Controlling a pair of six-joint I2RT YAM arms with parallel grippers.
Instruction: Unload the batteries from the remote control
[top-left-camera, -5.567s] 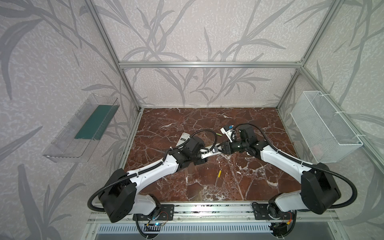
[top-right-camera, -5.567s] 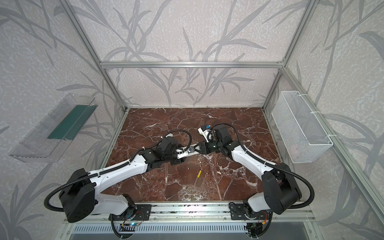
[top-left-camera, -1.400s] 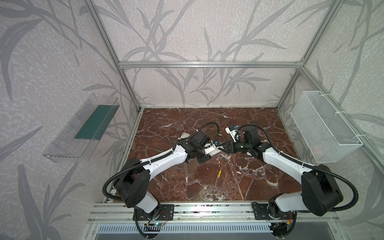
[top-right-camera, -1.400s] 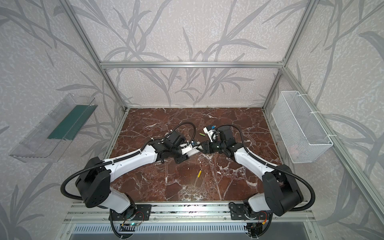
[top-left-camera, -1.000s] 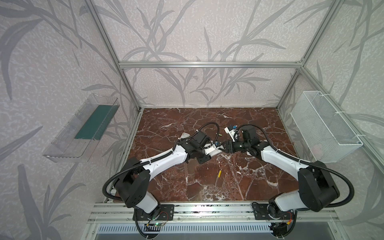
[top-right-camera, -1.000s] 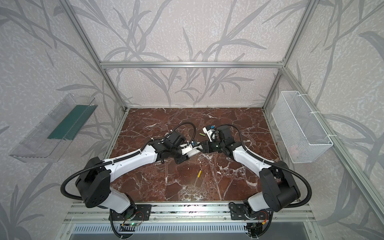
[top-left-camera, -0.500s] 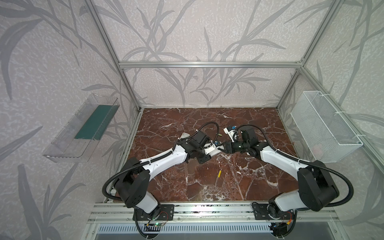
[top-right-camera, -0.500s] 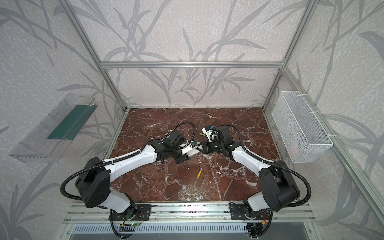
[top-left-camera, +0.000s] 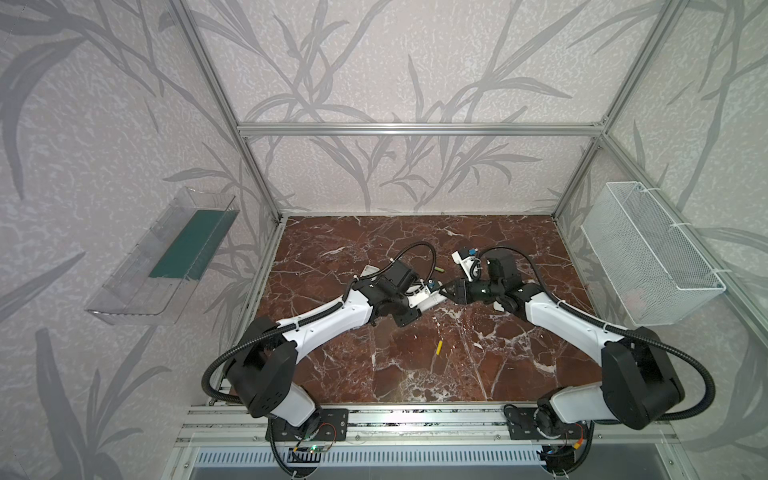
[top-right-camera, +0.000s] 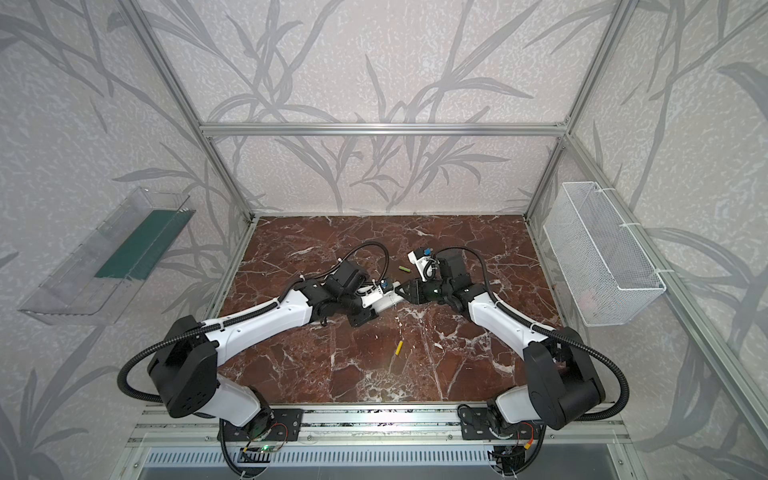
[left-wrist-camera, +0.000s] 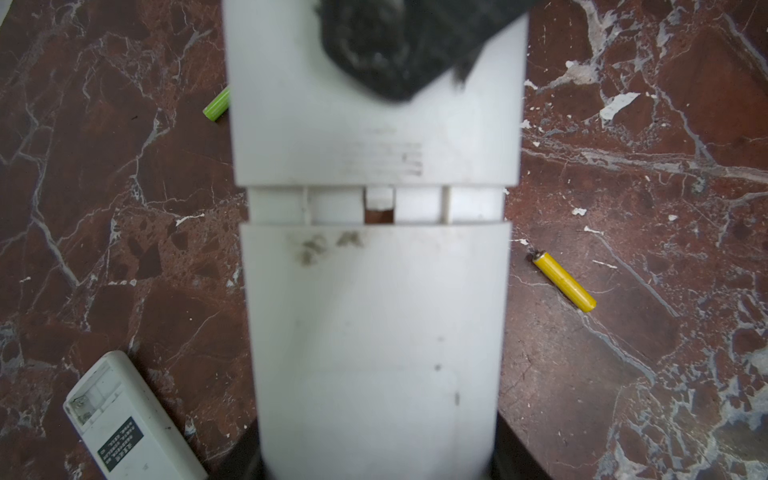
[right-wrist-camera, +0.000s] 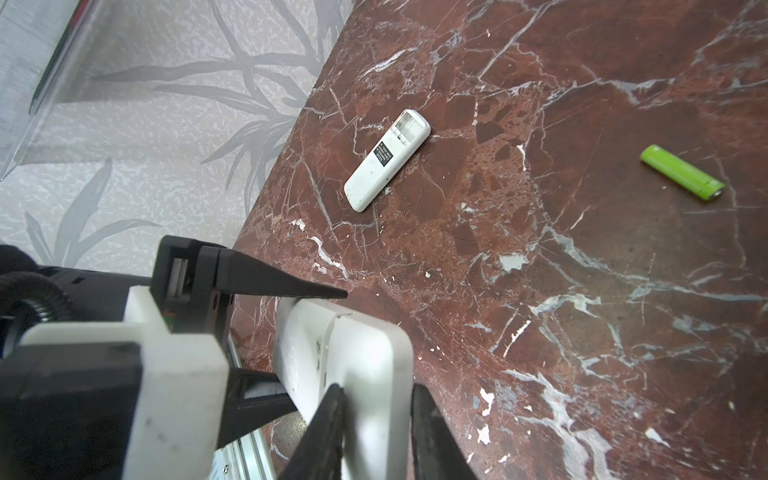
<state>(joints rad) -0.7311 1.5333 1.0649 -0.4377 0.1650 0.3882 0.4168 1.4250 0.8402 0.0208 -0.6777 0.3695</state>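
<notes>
Ana: What lies closest to us on the tabletop (top-left-camera: 415, 386)?
Ben: A yellow battery (top-left-camera: 438, 347). It lies flat on the brown stone, all by itself, near the middle.
Ana: And behind it?
Ben: The left pincer (right-wrist-camera: 320, 349) pinches a white remote control (left-wrist-camera: 374, 311) by its long edges and holds it above the tabletop.
Ana: What about the right pincer (right-wrist-camera: 376, 399)?
Ben: Its two black fingers (right-wrist-camera: 432, 440) squeeze the free end of that same remote from both sides. One finger lies on the lid (left-wrist-camera: 291, 124). A thin gap shows between the lid and the rest of the remote.
Ana: Is anything inside it?
Ben: I cannot tell. The lid hides that part.
Ana: What is further back?
Ben: A green battery (top-right-camera: 405, 269) lies on the tabletop, just past the pincers. A second remote (right-wrist-camera: 386, 160), white too, lies flat behind the left arm (top-left-camera: 324, 320), and its battery space is open.
</notes>
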